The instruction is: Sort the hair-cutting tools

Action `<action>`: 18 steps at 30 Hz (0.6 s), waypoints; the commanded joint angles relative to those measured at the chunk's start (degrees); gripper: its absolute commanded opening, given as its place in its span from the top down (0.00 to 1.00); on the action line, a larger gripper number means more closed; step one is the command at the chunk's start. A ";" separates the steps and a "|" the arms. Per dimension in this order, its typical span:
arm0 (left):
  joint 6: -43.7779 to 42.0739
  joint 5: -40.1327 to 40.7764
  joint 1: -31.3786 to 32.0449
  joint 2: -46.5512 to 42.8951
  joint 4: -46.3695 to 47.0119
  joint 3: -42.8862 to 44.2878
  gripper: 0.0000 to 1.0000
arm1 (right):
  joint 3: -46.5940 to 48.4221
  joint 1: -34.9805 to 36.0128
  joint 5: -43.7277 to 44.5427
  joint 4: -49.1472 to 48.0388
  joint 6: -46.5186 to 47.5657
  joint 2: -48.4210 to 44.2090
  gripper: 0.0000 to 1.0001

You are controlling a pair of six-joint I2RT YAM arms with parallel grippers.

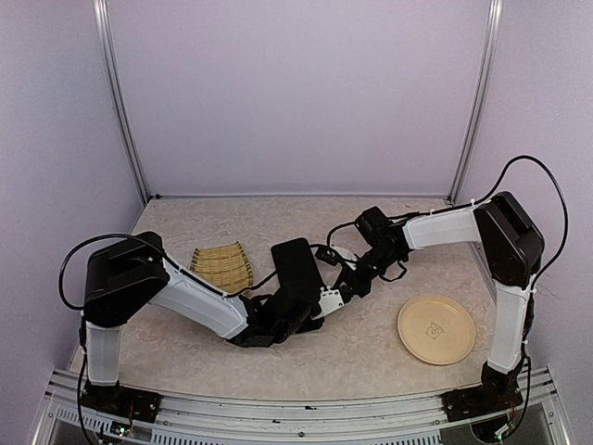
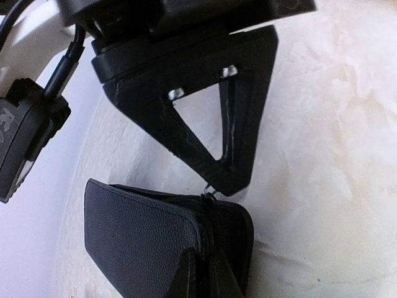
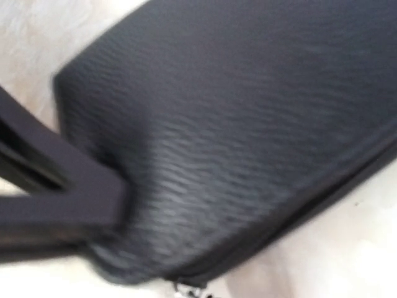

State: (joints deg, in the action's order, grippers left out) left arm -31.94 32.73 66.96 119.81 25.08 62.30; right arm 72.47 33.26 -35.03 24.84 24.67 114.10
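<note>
No hair-cutting tools show in any view. A black zip case (image 1: 292, 260) lies mid-table, closed. My left gripper (image 2: 203, 251) is shut on the case's (image 2: 136, 242) zippered edge, one finger on each side. My right gripper (image 2: 228, 183) comes in from the far side, shut, with its tip on the silver zip pull (image 2: 211, 194). In the right wrist view the blurred case (image 3: 236, 124) fills the frame and the zip pull (image 3: 186, 289) sits at the bottom edge. In the top view both grippers meet at the case's near right corner (image 1: 320, 297).
A woven bamboo tray (image 1: 223, 266) lies left of the case. A round tan plate (image 1: 435, 328) sits near the front right. The right arm's cables (image 1: 394, 269) hang over the table's middle.
</note>
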 commanded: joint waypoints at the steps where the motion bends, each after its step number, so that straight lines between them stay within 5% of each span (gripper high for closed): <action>1: 0.98 -9.99 0.45 -5.08 0.37 -5.07 1.00 | 3.39 -1.31 4.20 3.32 4.92 0.93 1.00; 18: 1.77 -15.56 10.46 -11.97 -7.49 -11.30 1.00 | 11.53 -5.70 10.15 1.84 8.29 10.07 1.00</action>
State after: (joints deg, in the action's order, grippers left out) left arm -31.99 21.26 75.05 109.80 22.09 52.77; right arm 82.74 29.39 -29.30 28.18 31.79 121.89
